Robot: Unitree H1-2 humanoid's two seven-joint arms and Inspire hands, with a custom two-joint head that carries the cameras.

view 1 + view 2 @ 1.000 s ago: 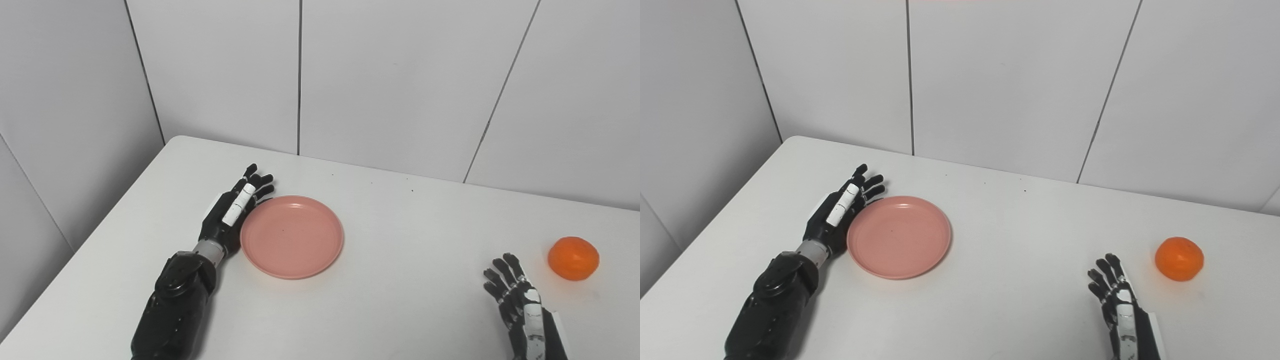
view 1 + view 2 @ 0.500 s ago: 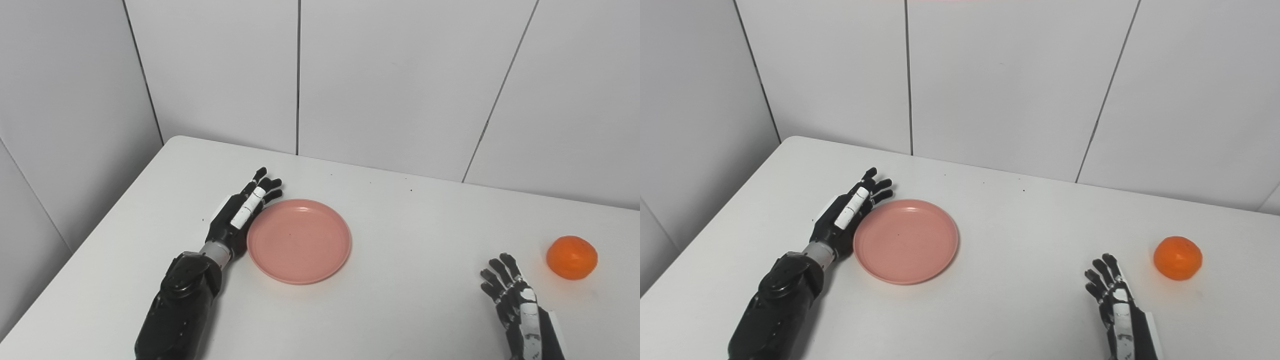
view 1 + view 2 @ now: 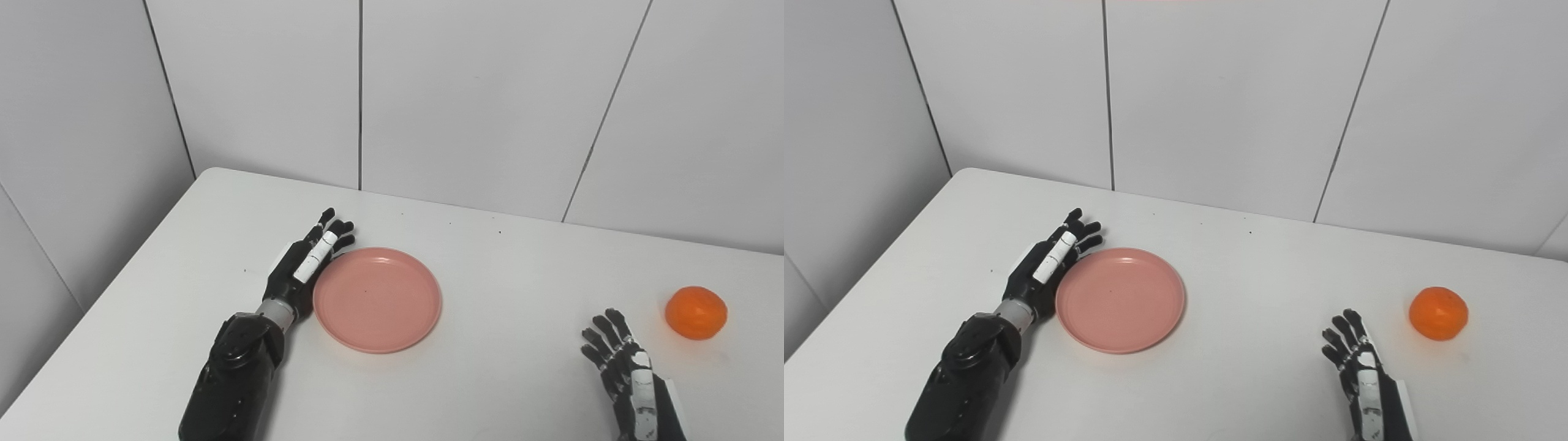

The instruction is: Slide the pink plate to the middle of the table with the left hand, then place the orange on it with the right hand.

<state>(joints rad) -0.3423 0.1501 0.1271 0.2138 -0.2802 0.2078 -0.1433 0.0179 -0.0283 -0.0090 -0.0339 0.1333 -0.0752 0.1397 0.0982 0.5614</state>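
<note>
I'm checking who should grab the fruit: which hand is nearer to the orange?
Right. The right hand lies open on the table just left of the orange and nearer the robot, not touching it. The left hand is far across the table, against the pink plate.

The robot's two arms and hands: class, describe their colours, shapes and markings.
The left hand is black and jointed, with a white strip along one finger, a silver-grey wrist ring and a bulky glossy black forearm. The right hand is also black, with white strips along its back. No loose cables show.
</note>
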